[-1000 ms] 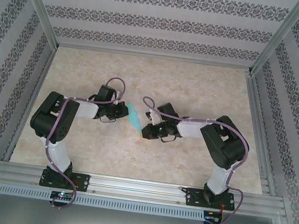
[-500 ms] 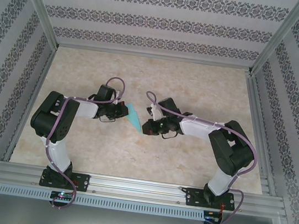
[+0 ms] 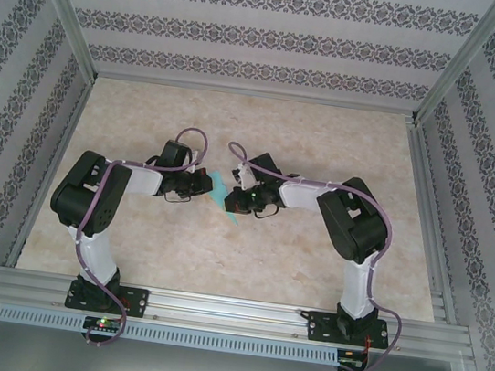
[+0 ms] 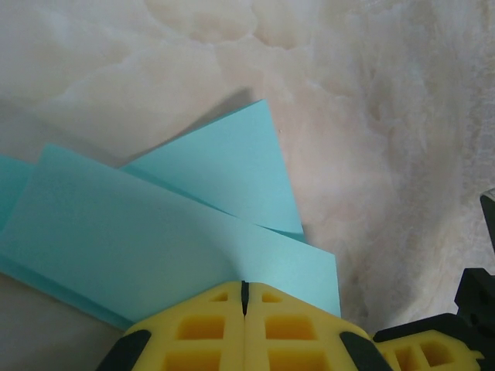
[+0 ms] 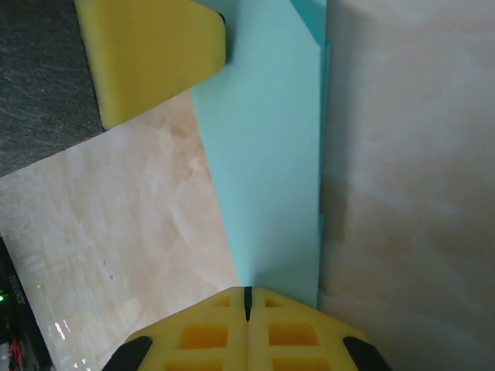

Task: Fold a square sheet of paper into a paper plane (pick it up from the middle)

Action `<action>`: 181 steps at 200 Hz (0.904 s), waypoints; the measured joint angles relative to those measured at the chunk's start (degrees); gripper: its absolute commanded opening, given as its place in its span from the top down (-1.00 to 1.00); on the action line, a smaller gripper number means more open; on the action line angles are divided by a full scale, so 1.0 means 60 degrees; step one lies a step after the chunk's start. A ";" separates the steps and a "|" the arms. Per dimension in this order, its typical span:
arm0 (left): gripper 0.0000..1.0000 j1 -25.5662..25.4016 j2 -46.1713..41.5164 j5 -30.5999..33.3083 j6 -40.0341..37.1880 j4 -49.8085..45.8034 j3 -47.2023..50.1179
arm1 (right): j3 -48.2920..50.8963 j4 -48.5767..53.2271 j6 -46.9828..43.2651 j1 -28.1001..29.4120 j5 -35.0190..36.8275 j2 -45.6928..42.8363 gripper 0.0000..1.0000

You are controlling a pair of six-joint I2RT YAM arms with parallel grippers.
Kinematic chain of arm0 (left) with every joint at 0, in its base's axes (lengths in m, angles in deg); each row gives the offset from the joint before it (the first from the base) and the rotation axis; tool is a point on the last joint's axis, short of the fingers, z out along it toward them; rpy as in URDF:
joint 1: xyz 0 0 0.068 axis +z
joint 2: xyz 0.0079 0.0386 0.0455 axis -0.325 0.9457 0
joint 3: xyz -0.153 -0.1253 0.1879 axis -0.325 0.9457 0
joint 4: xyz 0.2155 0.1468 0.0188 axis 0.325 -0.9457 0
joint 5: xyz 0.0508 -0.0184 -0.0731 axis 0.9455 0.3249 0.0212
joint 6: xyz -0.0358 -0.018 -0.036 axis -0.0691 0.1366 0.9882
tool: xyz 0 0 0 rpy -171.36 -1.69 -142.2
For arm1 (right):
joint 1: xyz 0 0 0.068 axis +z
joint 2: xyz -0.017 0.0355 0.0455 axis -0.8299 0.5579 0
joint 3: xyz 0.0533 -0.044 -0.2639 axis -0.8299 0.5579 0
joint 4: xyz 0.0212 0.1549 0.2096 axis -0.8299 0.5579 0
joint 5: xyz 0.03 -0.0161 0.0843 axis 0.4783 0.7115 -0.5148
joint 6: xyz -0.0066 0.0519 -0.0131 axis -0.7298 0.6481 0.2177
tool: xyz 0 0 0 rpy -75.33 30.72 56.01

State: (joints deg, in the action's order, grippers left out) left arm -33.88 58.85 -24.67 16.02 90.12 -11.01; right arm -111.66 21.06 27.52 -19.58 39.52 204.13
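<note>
The paper [image 3: 220,191] is already folded into a narrow, layered dart, held over the middle of the table [image 3: 238,120]. It is pinched by the closed left tool [image 3: 200,184] and the closed right tool [image 3: 234,202]. Final wing creases are judged left.

Two robot arms stand on one marbled table [image 3: 238,120] — the left arm [image 3: 89,200] and the right arm [image 3: 352,228]. Each carries one gripper, two altogether: the left gripper [image 4: 244,290] and the right gripper [image 5: 247,294]. There is one folded teal paper [image 4: 155,232]. Two purple cables run along the arms — the left cable [image 3: 190,131] and the right cable [image 3: 236,150].
</note>
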 measured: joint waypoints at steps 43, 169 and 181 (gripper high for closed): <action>0.70 -0.0328 -0.0142 0.0113 0.0124 -0.0401 -0.0149 | 0.0000 0.0033 -0.0007 0.0000 0.0036 0.0000 0.98; 0.78 -0.1045 -0.0135 0.0554 0.0433 -0.0350 -0.0055 | -0.0036 0.0120 -0.0044 0.0000 0.0055 0.0015 0.99; 0.78 -0.1009 -0.0127 0.0528 0.0423 -0.0339 -0.0055 | -0.0036 0.0142 -0.0102 0.0000 0.0058 0.0015 0.99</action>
State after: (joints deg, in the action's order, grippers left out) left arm -39.94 58.08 -21.50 18.55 88.08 -11.34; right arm -111.88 21.92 26.91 -19.58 39.87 204.22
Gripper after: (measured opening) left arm 0.110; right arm 0.052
